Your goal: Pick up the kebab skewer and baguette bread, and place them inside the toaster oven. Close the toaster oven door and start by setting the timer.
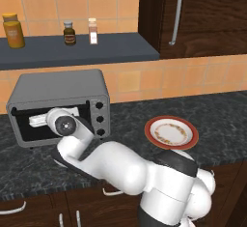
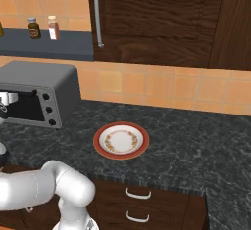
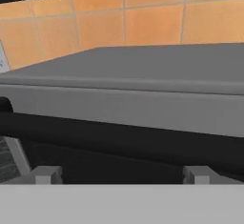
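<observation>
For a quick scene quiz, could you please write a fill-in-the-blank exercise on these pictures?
1. The plate rests on the ____.
2. The oven has ____ black knobs.
3. The claw, at the oven's mouth, is ____.
4. The shelf holds ____ bottles.
Missing: counter; three; open; three

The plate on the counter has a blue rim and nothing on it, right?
Not quite. The plate has a red rim, not blue, as the right base view shows. The rest is right: it sits on the counter with nothing on it.
</observation>
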